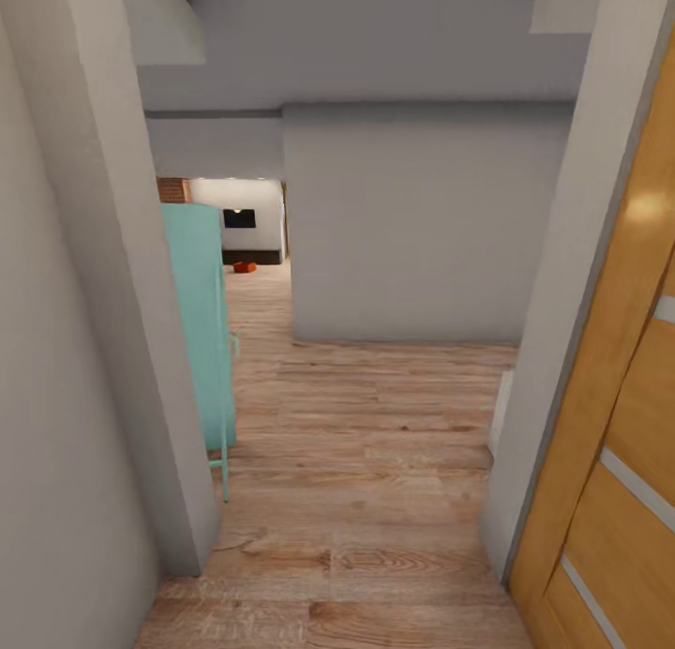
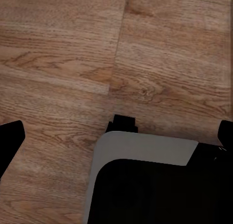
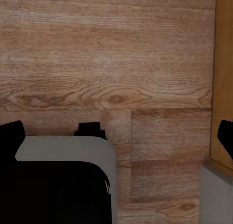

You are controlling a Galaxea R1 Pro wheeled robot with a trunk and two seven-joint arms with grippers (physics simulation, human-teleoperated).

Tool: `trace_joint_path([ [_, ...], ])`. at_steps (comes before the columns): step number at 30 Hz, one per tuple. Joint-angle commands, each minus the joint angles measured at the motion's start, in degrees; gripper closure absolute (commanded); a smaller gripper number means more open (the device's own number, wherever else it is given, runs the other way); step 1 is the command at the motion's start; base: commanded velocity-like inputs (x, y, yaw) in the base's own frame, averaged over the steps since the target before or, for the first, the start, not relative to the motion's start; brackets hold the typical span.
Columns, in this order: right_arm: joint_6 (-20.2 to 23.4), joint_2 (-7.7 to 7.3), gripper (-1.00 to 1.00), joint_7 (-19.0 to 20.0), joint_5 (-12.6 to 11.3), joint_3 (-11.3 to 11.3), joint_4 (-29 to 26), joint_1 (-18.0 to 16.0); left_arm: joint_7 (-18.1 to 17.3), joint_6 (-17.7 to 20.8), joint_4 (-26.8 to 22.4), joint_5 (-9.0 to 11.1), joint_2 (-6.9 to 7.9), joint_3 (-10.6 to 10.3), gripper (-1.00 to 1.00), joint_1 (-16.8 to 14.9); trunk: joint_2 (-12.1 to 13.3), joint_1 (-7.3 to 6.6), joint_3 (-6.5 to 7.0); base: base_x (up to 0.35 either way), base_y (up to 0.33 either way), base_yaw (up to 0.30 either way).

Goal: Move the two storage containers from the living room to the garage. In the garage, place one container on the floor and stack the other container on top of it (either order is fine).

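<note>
- A light wood-plank floor [image 1: 375, 461] is flanked by plain grey walls [image 1: 422, 227].
- A turquoise board [image 1: 199, 321] is seen left; an orange wooden door [image 1: 609, 461] right.

We see a light wood-plank floor [image 1: 375, 461] running down the corridor to the far living room, where a small orange-red storage container [image 1: 245, 267] lies on it, a teal board [image 1: 202, 349] standing nearer

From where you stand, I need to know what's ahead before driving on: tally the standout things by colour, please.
Orange-red: 1, a storage container on the far floor
Teal: 1, a tall board
Black: 1, a TV screen
Orange wood: 1, a door
Total: 4
</note>
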Motion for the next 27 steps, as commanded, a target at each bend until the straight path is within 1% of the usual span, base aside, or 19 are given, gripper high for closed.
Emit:
trace_joint_path([
  [1,-0.30,0.03,-1.00,-0.01,-0.43,0.46,0.17,-0.07,0.11,-0.14,0.03,0.50,0.04,-0.47,-1.00,-0.04,-0.03,0.03,-0.07,0.324,0.000,0.000],
  [27,-0.16,0.12,-1.00,-0.01,-0.51,0.52,0.17,-0.07,0.11,-0.04,0.03,0.50,0.07,-0.47,-1.00,-0.04,-0.03,0.03,-0.07,0.324,0.000,0.000],
])
